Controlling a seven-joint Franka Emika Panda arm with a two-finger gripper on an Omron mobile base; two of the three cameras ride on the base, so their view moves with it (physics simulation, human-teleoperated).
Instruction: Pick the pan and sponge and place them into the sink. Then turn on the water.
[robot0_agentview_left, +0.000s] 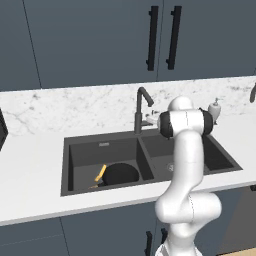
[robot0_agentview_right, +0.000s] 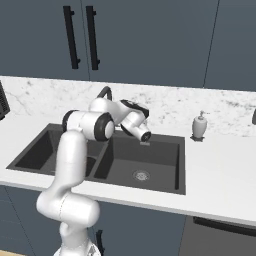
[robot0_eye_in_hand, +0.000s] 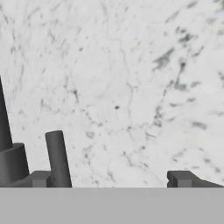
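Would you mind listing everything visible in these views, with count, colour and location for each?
sink: one, dark grey, double basin, set in the counter.
pan: one, black with light-brown handle, lying in the left basin.
sponge: a small yellowish bit shows beside the pan's handle, too small to tell for sure.
drain: one, metal, round, in the floor of the right basin.
faucet: one, dark gooseneck, behind the divider between basins; no stream visible.
soap dispenser: one, white, on the counter right of the sink.
counter: one, plain white, with grey-veined white marble backsplash.
cabinets: dark blue-grey, above the counter, with two black vertical handles.
arm: one, white with dark joints, reaching over the sink.
gripper: one, by the faucet, jaws apart, holding nothing.
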